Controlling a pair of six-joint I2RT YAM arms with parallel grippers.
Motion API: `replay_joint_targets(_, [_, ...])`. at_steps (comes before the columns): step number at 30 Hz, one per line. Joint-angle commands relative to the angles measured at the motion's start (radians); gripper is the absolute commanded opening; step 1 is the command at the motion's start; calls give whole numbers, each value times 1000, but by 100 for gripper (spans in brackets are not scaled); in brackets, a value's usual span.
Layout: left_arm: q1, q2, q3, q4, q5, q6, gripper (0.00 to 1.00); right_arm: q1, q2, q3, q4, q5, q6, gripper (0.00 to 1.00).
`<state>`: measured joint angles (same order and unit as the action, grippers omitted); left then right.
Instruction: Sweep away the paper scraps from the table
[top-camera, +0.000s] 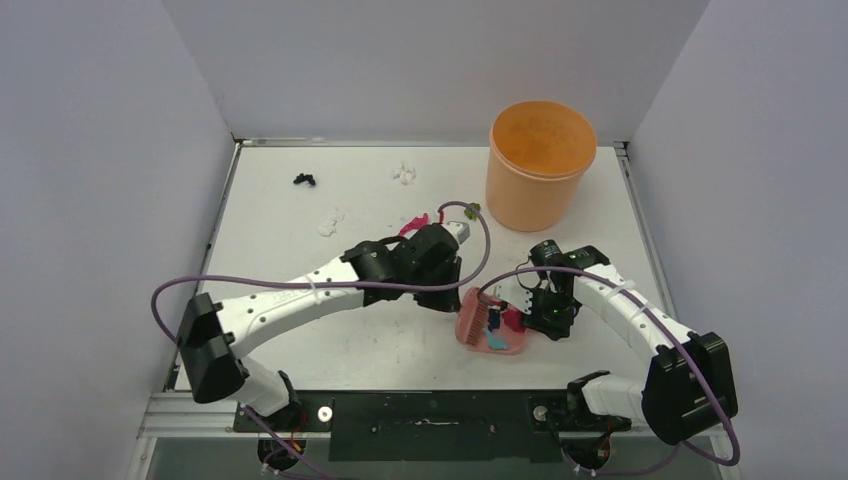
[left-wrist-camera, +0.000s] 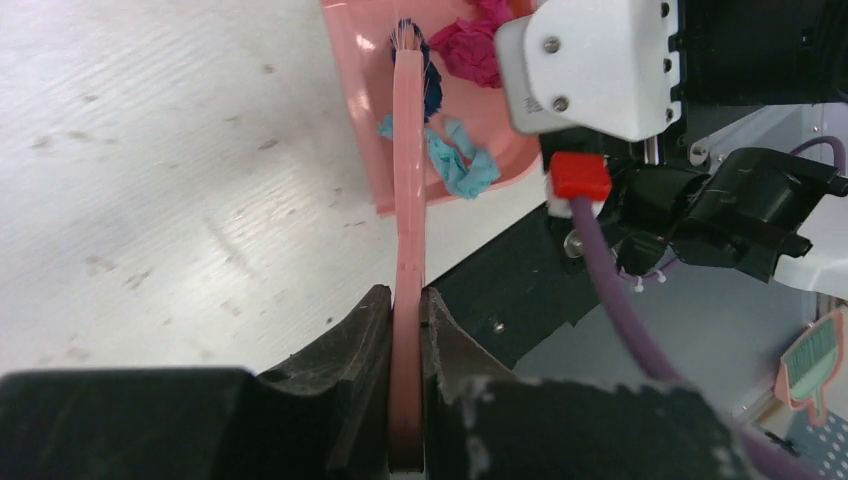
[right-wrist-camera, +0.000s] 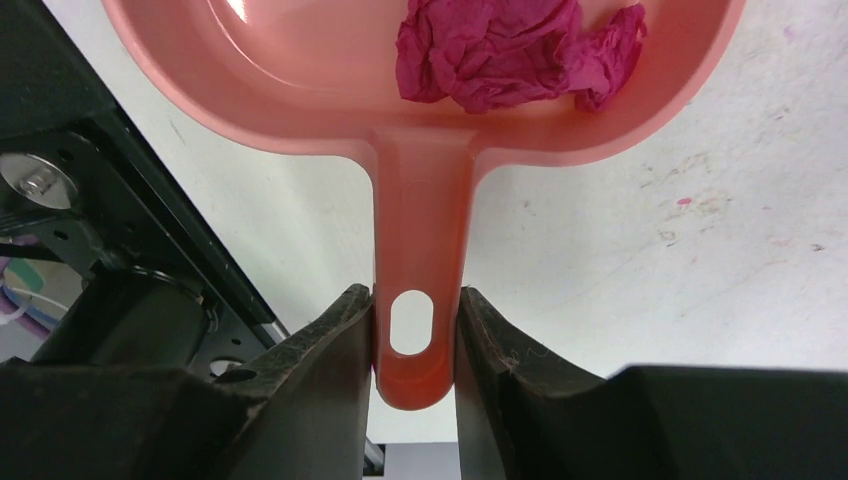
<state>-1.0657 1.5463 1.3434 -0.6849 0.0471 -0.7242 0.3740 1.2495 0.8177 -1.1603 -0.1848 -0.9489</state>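
Observation:
My left gripper (left-wrist-camera: 407, 300) is shut on the thin handle of the pink hand brush (left-wrist-camera: 407, 190), whose bristles reach into the pink dustpan (top-camera: 478, 330). The right gripper (right-wrist-camera: 412, 320) is shut on the dustpan's handle (right-wrist-camera: 420, 220). Lying in the pan are a magenta scrap (right-wrist-camera: 500, 50), a light blue scrap (left-wrist-camera: 455, 160) and a dark blue one (left-wrist-camera: 431, 88). Out on the white table (top-camera: 390, 345) lie a black scrap (top-camera: 304, 181), two white scraps (top-camera: 404, 174) (top-camera: 330, 224), a magenta scrap (top-camera: 414, 223) and a green one (top-camera: 472, 210).
An orange bucket (top-camera: 540, 165) stands open at the back right of the table. Grey walls close in the left, back and right sides. The black mounting plate (top-camera: 430, 425) of the arms runs along the near edge, in front of the dustpan.

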Motion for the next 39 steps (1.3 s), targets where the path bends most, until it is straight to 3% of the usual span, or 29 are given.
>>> replay_joint_targets(1, [37,-193,62,-187,-206,52,0,7,-49,3,51,-78,22,5])
replay_joint_targets(7, [183,-296,63,-381,-345,177,0,41,-53,-6,94,-78,55,5])
replay_joint_targets(13, [232,-281,28,-500,-643,278,0,156,-1,-1,164,-37,186,5])
replay_joint_targets(19, [271,-178,-19,-508,-696,319,0,220,93,41,183,22,268,5])
replay_joint_targets(24, [295,-114,-73,-391,-626,362,0,258,142,84,188,31,294,5])
replay_joint_targets(31, [322,-64,-76,-219,-405,415,0,291,217,118,204,-4,323,5])
replay_joint_targets(39, [305,-147,-143,-62,-138,354,0,303,301,162,227,-15,338,5])
